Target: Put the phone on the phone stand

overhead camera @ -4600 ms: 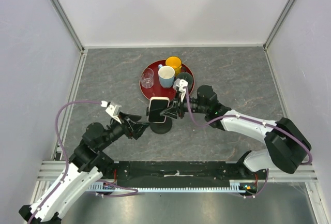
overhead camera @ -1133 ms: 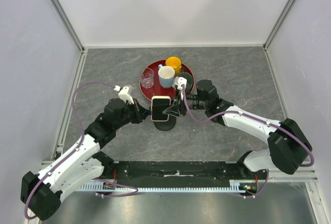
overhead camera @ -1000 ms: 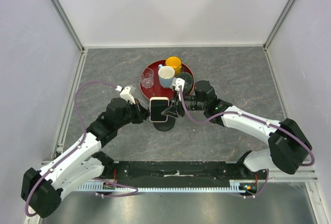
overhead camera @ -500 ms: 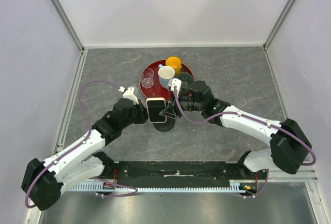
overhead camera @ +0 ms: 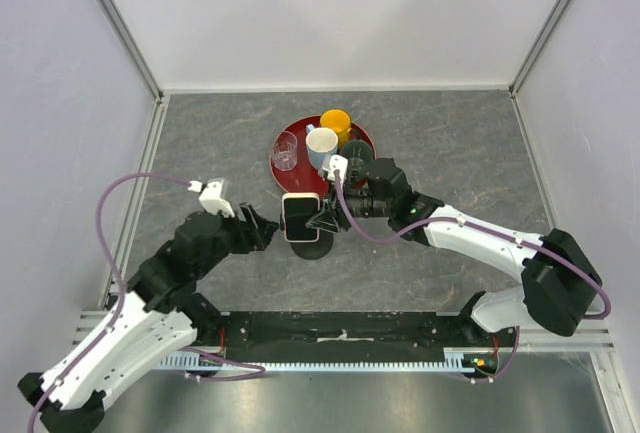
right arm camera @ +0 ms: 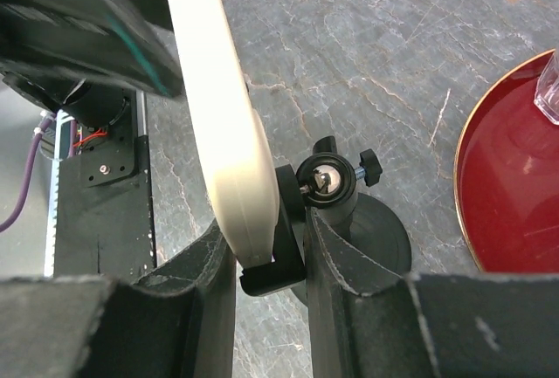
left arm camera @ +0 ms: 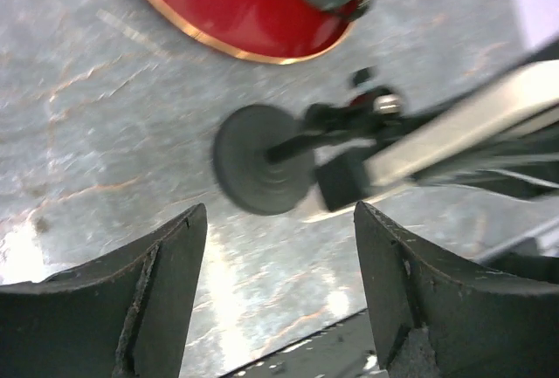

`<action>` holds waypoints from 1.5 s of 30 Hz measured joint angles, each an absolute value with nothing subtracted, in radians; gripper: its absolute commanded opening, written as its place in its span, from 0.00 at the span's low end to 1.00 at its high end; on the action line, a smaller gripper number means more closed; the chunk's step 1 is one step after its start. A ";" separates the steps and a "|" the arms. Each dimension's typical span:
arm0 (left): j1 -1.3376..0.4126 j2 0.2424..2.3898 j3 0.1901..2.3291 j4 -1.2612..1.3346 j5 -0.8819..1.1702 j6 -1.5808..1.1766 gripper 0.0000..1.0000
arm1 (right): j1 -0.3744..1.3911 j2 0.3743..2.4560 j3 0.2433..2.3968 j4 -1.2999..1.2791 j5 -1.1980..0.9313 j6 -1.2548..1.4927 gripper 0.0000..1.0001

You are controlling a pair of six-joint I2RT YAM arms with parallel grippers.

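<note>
The phone (overhead camera: 300, 217) is tilted, screen up in the top view. In the right wrist view its pale back (right arm camera: 223, 116) sits in the clamp holder (right arm camera: 278, 256) of the black phone stand (overhead camera: 316, 246), above the ball joint and disc base (right arm camera: 380, 238). My right gripper (overhead camera: 322, 219) is shut on the phone's lower end and the holder together (right arm camera: 269, 260). My left gripper (overhead camera: 264, 229) is open and empty, just left of the phone and apart from it. The left wrist view shows the stand's disc (left arm camera: 262, 171) and the phone edge-on (left arm camera: 454, 129) ahead of the open jaws (left arm camera: 279, 299).
A red round tray (overhead camera: 300, 179) lies just behind the stand, holding a clear glass (overhead camera: 285, 151), a white mug (overhead camera: 322, 146), a yellow cup (overhead camera: 336, 123) and a dark cup (overhead camera: 357, 158). White walls close in the grey stone table on three sides.
My left gripper has let go and drawn back to the left, away from the phone. My right gripper has kept its hold, shifting the phone slightly left over the stand.
</note>
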State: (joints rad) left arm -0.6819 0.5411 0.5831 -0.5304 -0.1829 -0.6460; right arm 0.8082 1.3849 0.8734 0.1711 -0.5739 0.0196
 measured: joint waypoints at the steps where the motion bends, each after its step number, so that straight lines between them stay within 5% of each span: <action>1: -0.688 0.514 0.607 -0.546 -0.178 -0.646 0.75 | 0.809 1.385 0.872 0.175 -0.574 0.022 0.03; 9: -0.702 0.448 0.789 -0.543 -0.150 -0.632 0.79 | 0.814 1.391 0.825 0.286 -0.556 0.097 0.22; 16: -0.703 0.445 0.793 -0.543 -0.100 -0.598 0.80 | 0.822 1.390 0.814 0.314 -0.529 0.141 0.57; 29: -0.703 0.398 0.841 -0.544 -0.046 -0.537 0.80 | 0.807 1.357 0.897 0.167 -0.522 0.151 0.90; 37: -0.703 0.371 0.841 -0.548 -0.021 -0.524 0.80 | 0.786 1.347 1.019 0.022 -0.525 0.066 0.85; 45: -0.703 0.350 0.841 -0.552 0.012 -0.522 0.81 | 0.786 1.414 1.160 -0.078 -0.554 -0.025 0.68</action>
State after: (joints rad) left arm -0.7029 0.3504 0.8413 -0.5518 0.0124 -0.5217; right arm 0.7860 1.4143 1.1603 -0.0784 -0.5541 -0.0250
